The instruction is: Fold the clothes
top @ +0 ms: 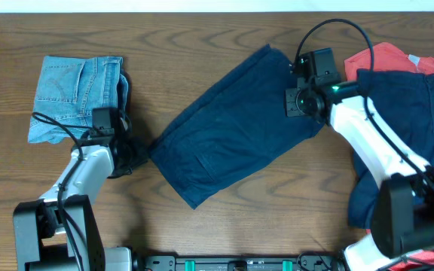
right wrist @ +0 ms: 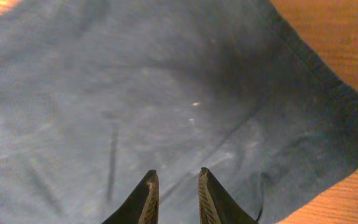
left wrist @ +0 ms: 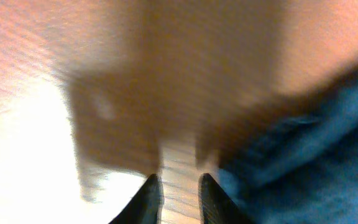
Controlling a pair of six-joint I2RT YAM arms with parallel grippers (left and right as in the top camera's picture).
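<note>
Right gripper (right wrist: 176, 183): narrow gap, empty, above the navy shorts (top: 224, 143) at their 2 o'clock end. Left gripper (left wrist: 178, 186): narrow, empty, over bare table (top: 164, 45) just beside the 9 o'clock hem. Shorts lie diagonally at table centre. Advice: pinch right at the hems, lift both ends level.

- You have a brown wooden counter (top: 202, 30) with wavy grain filling the overhead view from side to side.
- In your right wrist view the counter shows as orange-brown corners at the top and lower right; in your left wrist view it is badly blurred.
- A pale strip (top: 202, 4) runs along the counter's far edge.
- A black rail (top: 239, 263) with green marks lies along the near edge.
</note>
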